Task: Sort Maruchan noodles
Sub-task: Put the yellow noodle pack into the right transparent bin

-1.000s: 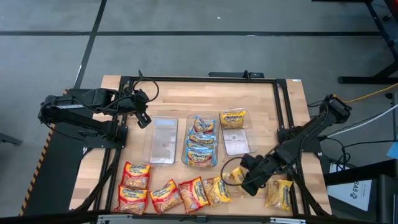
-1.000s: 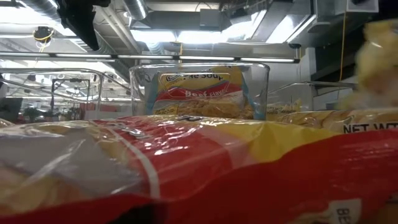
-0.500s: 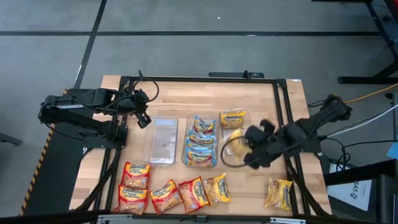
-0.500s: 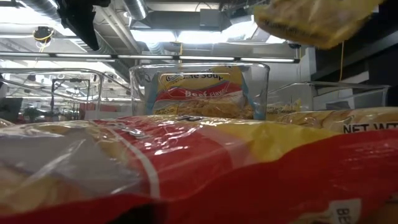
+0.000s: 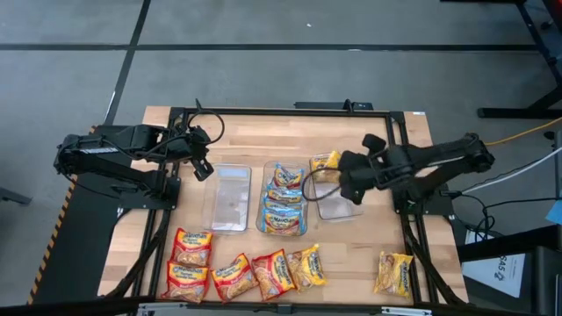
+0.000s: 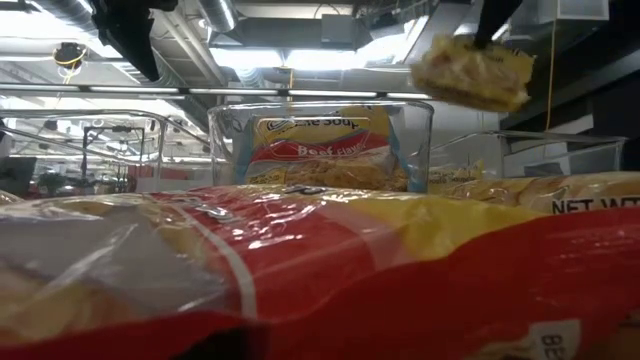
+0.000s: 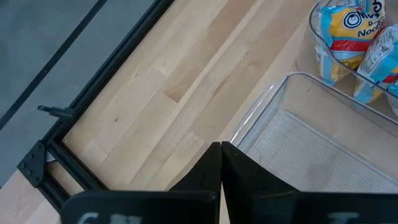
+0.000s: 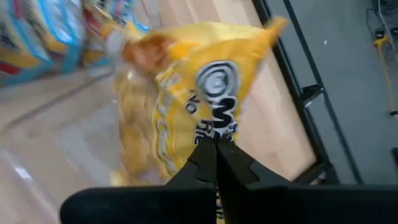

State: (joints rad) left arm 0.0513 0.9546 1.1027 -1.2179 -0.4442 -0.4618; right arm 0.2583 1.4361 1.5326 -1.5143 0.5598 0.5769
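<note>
Above the right clear tub (image 5: pixel 334 204), the right gripper (image 5: pixel 344 178) is clamped on a yellow noodle packet (image 5: pixel 326 161), holding it in the air over the tub. Left gripper (image 5: pixel 203 168) waits beside the empty left tub (image 5: pixel 227 199), fingers pressed together. Blue-trimmed packets (image 5: pixel 284 202) fill the middle tub; red packets (image 5: pixel 224 269) lie along the table's near edge.

Pincer: left gripper (image 7: pixel 221 163), fingers pressed together, holding nothing.
Just ahead: corner of an empty clear tub (image 7: pixel 323 146).
Farther ahead: noodle packets (image 7: pixel 354 40) in a second tub.
Beneath: wooden table (image 7: pixel 174 87).
</note>
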